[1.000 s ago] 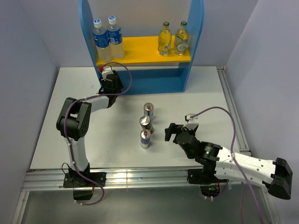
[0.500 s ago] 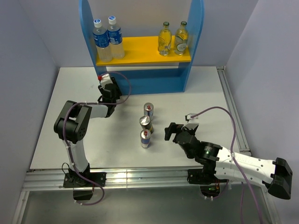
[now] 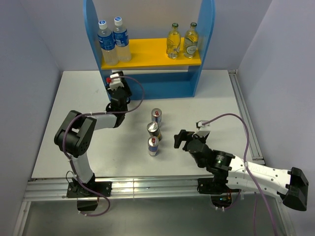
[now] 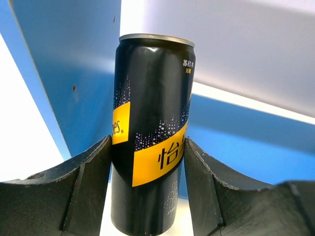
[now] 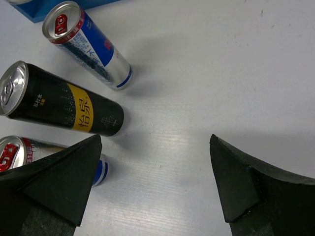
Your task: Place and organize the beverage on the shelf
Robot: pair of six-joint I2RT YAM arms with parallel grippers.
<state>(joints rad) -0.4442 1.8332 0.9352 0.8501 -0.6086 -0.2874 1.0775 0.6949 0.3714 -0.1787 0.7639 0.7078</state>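
My left gripper stands at the left end of the blue shelf's base. In the left wrist view it is shut on an upright dark can with a yellow band; my wrist hides this can from above. Two silver-blue cans and a dark gold-topped can stand in a row mid-table. My right gripper is open and empty just right of them; the right wrist view shows these cans. Two green-capped glass bottles stand on the yellow board.
Two clear water bottles with blue labels stand at the left end of the yellow board. Grey walls close in on both sides. A metal rail runs along the table's right edge.
My left gripper has shifted a little to the right along the shelf's base, still holding the dark can. The right arm and the three cans have stayed put.
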